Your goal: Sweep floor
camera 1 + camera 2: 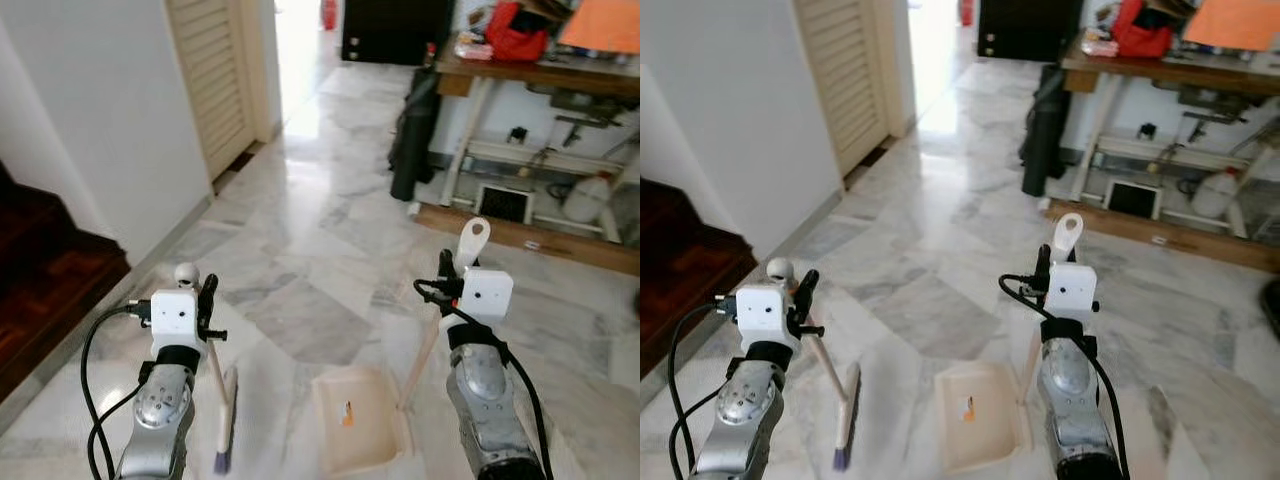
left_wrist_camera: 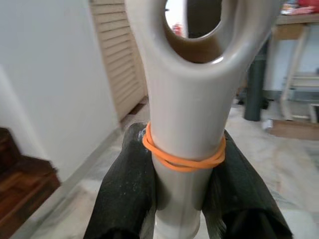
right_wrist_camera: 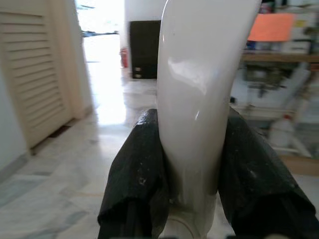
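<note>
While standing on marble floor (image 1: 320,250), we are clamping left gripper (image 2: 185,199) on the cream broom handle (image 2: 187,124), right gripper (image 3: 192,199) on the cream dustpan handle (image 3: 199,99).

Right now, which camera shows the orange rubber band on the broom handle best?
The left wrist view: the orange rubber band wraps the broom handle close up, just above the left gripper fingers. In the eye views it's too small to see, and the right wrist view looks at the dustpan handle.

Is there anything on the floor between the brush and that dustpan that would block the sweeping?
Nothing visible. The broom in the left gripper and the dustpan held by the right gripper have only bare marble floor between them.
</note>
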Tool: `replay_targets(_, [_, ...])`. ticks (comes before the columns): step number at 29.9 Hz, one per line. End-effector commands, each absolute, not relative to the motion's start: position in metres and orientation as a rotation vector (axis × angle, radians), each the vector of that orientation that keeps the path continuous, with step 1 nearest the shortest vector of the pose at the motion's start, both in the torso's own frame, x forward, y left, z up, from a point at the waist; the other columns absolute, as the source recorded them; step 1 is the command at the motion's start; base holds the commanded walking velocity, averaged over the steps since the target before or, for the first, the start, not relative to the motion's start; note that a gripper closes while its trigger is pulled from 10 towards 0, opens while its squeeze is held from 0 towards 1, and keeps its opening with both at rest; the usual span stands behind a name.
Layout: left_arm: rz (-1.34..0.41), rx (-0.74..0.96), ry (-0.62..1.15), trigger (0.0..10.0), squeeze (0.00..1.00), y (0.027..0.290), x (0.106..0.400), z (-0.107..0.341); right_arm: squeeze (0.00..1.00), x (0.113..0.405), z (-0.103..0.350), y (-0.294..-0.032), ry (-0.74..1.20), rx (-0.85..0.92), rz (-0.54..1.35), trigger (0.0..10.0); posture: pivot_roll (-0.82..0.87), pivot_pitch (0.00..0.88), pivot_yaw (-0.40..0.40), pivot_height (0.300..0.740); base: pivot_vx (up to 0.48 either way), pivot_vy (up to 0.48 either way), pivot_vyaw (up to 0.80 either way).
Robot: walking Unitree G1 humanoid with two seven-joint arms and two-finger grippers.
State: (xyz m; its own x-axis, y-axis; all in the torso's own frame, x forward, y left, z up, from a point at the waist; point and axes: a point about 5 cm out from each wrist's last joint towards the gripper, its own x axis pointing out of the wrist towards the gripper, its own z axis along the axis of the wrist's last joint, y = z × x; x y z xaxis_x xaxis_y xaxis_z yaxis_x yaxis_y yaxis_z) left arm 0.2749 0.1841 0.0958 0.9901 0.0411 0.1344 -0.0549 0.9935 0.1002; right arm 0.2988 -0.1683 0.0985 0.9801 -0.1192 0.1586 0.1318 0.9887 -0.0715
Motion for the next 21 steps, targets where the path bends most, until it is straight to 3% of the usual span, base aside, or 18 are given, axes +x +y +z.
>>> replay_targets(1, [0.039,0.097,-0.178,10.0,0.0,0.1818,0.2768,0.104,0.0,0.3016,0.1097,-0.1694,-0.199,-0.077,-0.132,10.0,0.04,0.0,0.011,0.74,0.0,0.0,-0.79])
replay_targets(5, [0.044,0.083,-0.169,10.0,0.0,0.1821,0.2768,0.1029,0.0,0.3015,0.1097,-0.1695,-0.197,-0.081,-0.134,10.0,0.05,0.0,0.01,0.74,0.0,0.0,-0.79])
replay_targets(10, [0.043,0.085,-0.17,10.0,0.0,0.1826,0.2775,0.1032,0.0,0.3023,0.1101,-0.1699,-0.197,-0.084,-0.138,10.0,0.05,0.0,0.011,0.74,0.0,0.414,-0.79])
replay_targets(21, [0.034,0.09,-0.171,10.0,0.0,0.1819,0.2786,0.1034,0.0,0.3035,0.1106,-0.169,-0.199,-0.084,-0.134,10.0,0.04,0.0,0.014,0.74,0.0,0.028,-0.79])
